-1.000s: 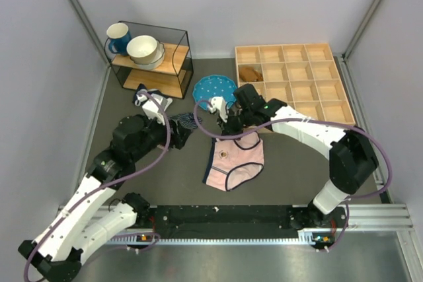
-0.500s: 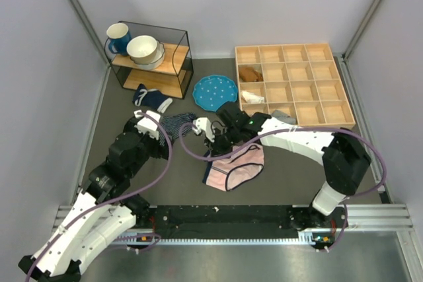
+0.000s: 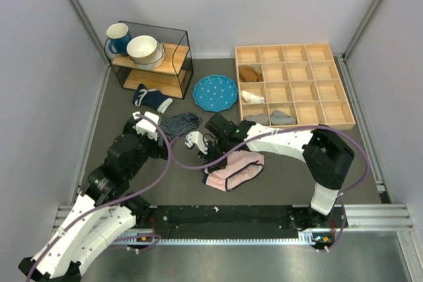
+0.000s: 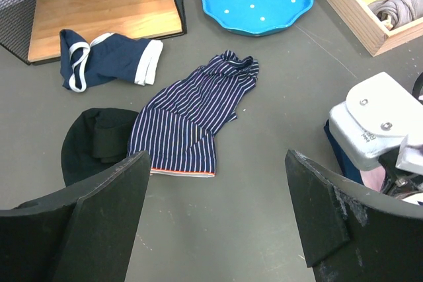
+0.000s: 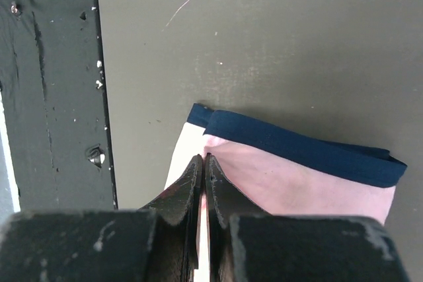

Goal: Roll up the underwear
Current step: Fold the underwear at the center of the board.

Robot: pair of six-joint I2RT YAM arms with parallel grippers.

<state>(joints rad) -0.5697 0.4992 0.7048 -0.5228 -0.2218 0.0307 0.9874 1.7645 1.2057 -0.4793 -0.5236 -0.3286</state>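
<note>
The light pink underwear [image 3: 236, 168] with dark navy trim lies folded over itself in the middle of the table, near the front rail. In the right wrist view the underwear [image 5: 297, 176] shows a navy band along its far edge. My right gripper [image 3: 213, 155] [image 5: 205, 160] is shut on a pink fold of it, low over the table at its left end. My left gripper [image 3: 165, 142] [image 4: 215, 212] is open and empty, to the left of the underwear, over bare table just in front of the striped garment.
A navy-and-white striped garment [image 4: 192, 120], a black cloth [image 4: 92, 143] and a navy sock-like piece [image 4: 106, 64] lie at the left. A blue dotted plate [image 3: 215, 92], a wire shelf [image 3: 149, 57] with mug and bowl, and a wooden compartment tray [image 3: 284, 45] holding grey rolls [image 3: 274, 118] stand behind.
My right gripper moved toward the near left, pulling the underwear's far edge over itself, so the cloth is now a narrower folded bundle. My left arm drew back a little.
</note>
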